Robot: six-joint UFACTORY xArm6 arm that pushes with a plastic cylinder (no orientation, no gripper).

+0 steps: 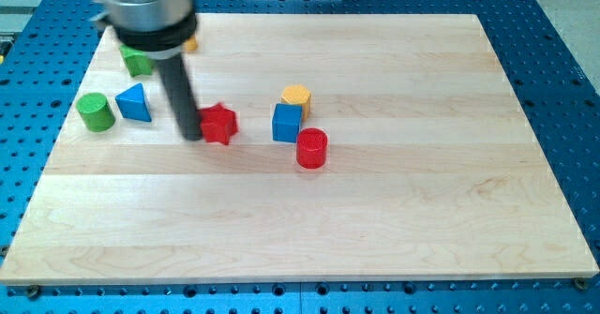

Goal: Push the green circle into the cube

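The green circle (pixel 95 112) stands near the board's left edge. The blue cube (pixel 287 123) is near the board's middle, well to the right of it. My tip (pixel 190 134) rests on the board between them, just left of a red star-shaped block (pixel 218 124) and touching or almost touching it. The tip is about a hand's width right of the green circle, with a blue triangle (pixel 134 102) between the two. The dark rod rises from the tip to the view's top left.
A second green block (pixel 137 63) and a yellow block (pixel 190 43) sit at the top left, partly hidden by the arm. An orange hexagonal block (pixel 296 97) is behind the blue cube; a red cylinder (pixel 311 149) is at its lower right. The wooden board (pixel 422 183) lies on a blue perforated table.
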